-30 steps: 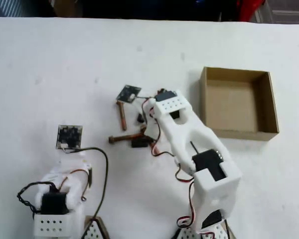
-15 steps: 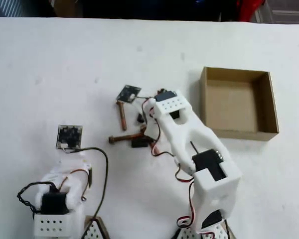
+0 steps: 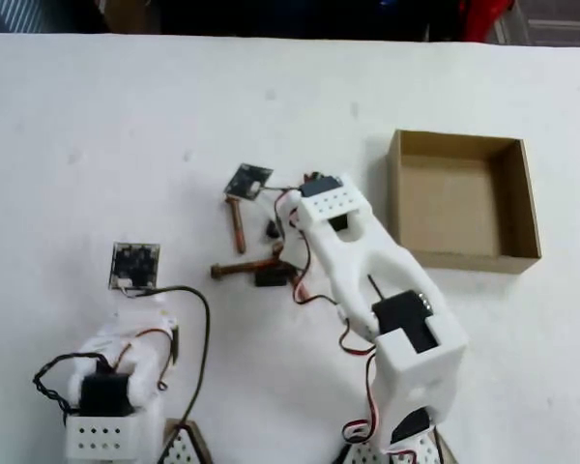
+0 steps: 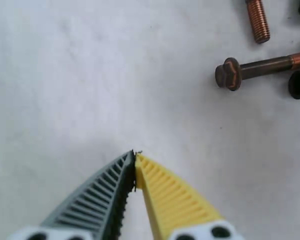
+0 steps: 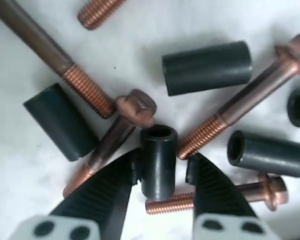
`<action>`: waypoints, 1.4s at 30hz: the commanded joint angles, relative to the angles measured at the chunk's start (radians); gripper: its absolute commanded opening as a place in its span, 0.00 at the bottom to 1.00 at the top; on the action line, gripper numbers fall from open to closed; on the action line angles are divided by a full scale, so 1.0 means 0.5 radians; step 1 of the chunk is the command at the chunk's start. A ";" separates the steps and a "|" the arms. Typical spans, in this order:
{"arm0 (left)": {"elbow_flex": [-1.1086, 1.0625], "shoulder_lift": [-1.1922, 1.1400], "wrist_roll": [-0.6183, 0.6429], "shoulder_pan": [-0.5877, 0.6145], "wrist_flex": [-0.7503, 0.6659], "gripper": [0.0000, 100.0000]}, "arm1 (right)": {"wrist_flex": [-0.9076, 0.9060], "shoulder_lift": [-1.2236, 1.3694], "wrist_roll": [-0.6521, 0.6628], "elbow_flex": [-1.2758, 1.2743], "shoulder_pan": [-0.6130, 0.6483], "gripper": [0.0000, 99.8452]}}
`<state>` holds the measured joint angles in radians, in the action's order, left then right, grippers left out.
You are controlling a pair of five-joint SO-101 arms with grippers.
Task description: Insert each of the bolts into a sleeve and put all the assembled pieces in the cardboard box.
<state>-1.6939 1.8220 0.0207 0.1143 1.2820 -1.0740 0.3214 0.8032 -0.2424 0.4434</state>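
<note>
The action sits at the pile of hardware on the white bench (image 3: 126, 116), a little way left of the cardboard box (image 3: 464, 198) in the high view. The right arm (image 3: 367, 261) is stretched out from beside the box to that pile. The right claw (image 5: 163, 161) is open and straddles a sleeve (image 5: 159, 162) lying on its side. One black finger (image 5: 115, 190) touches the sleeve's wall, while the other stands just off it with a sliver of bench showing between them. So there is no squeeze on it, and the sleeve lies on its side with its bore facing away from the claw.

Copper bolts crowd the same pile. One bolt (image 5: 136, 107) runs its shaft under the touching finger, a second bolt (image 5: 250, 95) lies on a slant, and a third bolt (image 5: 230, 195) lies flat behind the free finger. Four other loose sleeves (image 5: 207, 67) lie on their sides among them, and every bolt in sight lies bare on the bench.

Much farther left of the box than the pile, the left arm (image 3: 111, 387) is folded back by the near edge. The left claw (image 4: 135, 156) is closed, its grey and yellow fingers meeting at the tips with nothing between them. It hangs over bare bench, with a hex-headed bolt (image 4: 229, 74) lying beyond it on the box's side.
</note>
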 commanded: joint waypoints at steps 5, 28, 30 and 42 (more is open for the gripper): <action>0.000 0.011 -0.006 0.014 0.000 0.03 | -0.164 -0.097 0.101 0.018 0.048 0.03; 0.000 0.011 -0.006 0.014 0.000 0.03 | -0.404 -0.591 -0.460 0.015 -0.324 0.02; 0.000 0.011 -0.006 0.014 0.000 0.03 | -0.425 -0.591 -0.574 0.015 -0.333 0.02; 0.000 0.011 -0.476 0.014 -0.058 0.02 | -0.879 -1.358 -0.675 0.055 -0.318 0.02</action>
<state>-1.6939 1.8220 -0.1419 0.1143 1.2820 -1.4592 -0.1788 0.4764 -0.2455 0.2900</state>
